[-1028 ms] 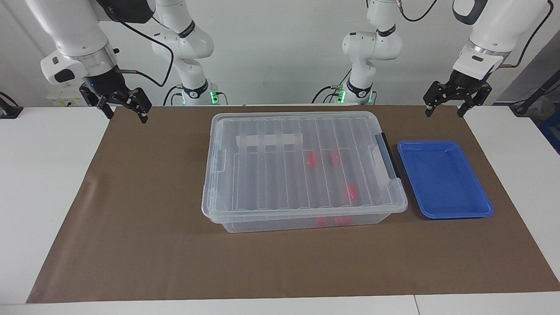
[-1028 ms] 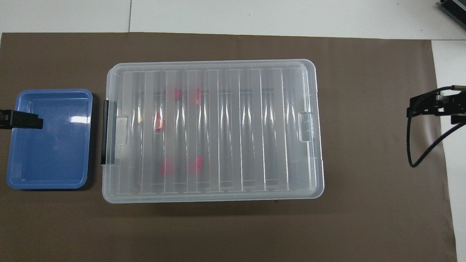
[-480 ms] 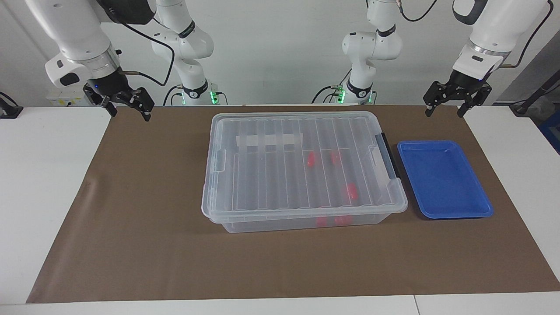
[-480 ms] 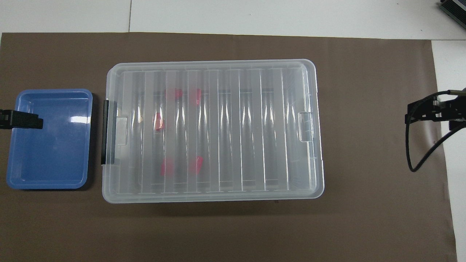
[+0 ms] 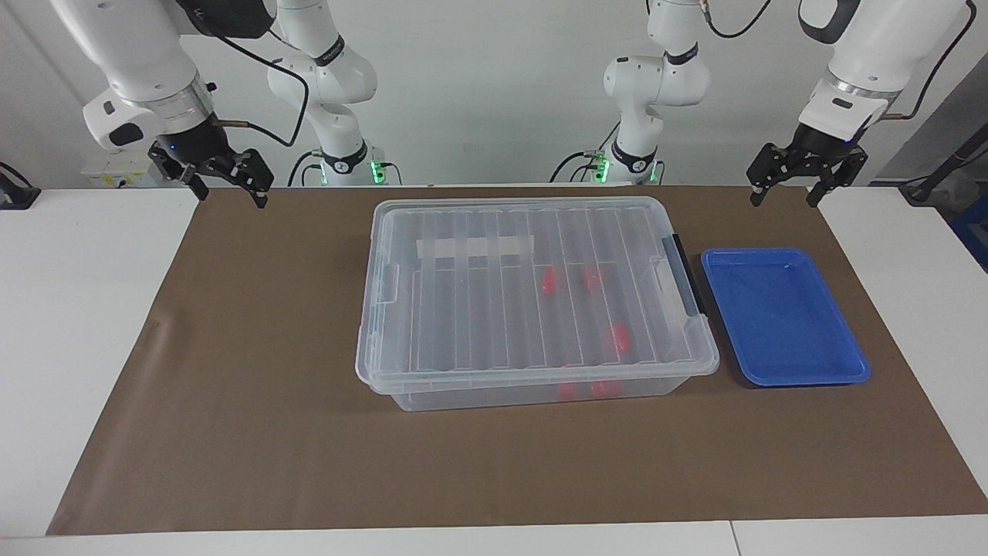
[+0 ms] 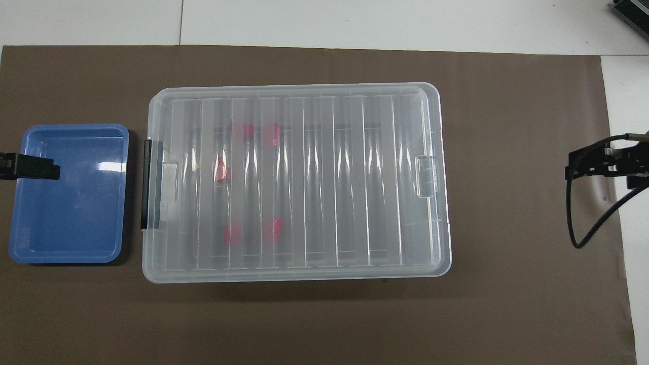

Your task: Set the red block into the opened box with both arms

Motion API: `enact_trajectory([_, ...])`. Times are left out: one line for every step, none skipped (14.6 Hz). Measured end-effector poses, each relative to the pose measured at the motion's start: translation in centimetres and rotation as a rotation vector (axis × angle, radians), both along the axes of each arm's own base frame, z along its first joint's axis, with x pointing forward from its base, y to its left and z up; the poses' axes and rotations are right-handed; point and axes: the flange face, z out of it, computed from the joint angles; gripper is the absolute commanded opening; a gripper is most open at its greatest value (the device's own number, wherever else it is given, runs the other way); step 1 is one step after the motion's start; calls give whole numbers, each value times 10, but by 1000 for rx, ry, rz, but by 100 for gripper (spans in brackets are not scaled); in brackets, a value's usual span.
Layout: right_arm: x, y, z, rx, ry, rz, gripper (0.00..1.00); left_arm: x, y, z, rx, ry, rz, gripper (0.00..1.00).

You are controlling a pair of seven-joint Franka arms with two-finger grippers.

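Facing view: the lidded box holds red blocks, beside a blue tray. The left gripper and right gripper hang spread wide, empty, over the mat's corners.

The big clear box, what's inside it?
Through the ribbed lid of the box, five small red blocks show, bunched toward the left arm's end. The ribs blur their shapes, so any other contents cannot be made out.

Clear ribbed plastic box — glossy
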Motion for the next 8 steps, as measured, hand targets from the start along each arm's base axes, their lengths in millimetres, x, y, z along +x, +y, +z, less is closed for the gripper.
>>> enact_trajectory([-1, 0, 0, 0, 1, 0, 100, 0, 0, 0, 0, 0, 0, 100])
enact_trajectory([-2, 0, 0, 0, 1, 0, 100, 0, 0, 0, 0, 0, 0, 100])
enact_trajectory([-2, 1, 0, 0, 1, 2, 100, 0, 0, 0, 0, 0, 0, 100])
enact_trajectory([-2, 1, 0, 0, 1, 2, 100, 0, 0, 0, 0, 0, 0, 100])
enact_trajectory([-2, 2, 0, 0, 2, 3, 100, 0, 0, 0, 0, 0, 0, 100])
enact_trajectory([-2, 1, -1, 0, 2, 3, 100, 0, 0, 0, 0, 0, 0, 100])
enact_trajectory([-2, 1, -1, 0, 3, 3, 100, 0, 0, 0, 0, 0, 0, 100])
enact_trajectory([-2, 1, -1, 0, 2, 3, 100, 0, 0, 0, 0, 0, 0, 100])
